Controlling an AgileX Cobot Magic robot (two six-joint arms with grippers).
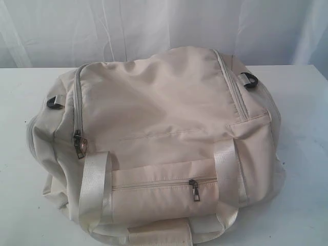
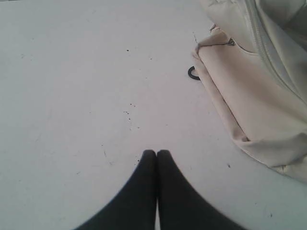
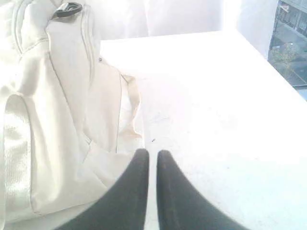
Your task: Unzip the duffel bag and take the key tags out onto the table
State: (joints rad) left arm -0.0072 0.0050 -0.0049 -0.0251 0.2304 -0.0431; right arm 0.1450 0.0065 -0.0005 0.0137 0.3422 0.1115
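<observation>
Matt cream cloth duffel bag, glossy webbing handles, metal zipper pulls, smooth white table

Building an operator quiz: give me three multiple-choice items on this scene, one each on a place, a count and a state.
1. The front-pocket zipper pull hangs: A) between the two webbing handle straps; B) on the top flap; C) on the tabletop.
2. Black D-rings in the exterior view: A) one; B) two; C) four.
3. The left gripper is: A) wide open; B) shut, empty; C) clamped on a handle.
Key: 1A, it sits mid-pocket between the straps; 2B, one at each end of the duffel bag; 3B, its fingertips meet over bare table.
</observation>
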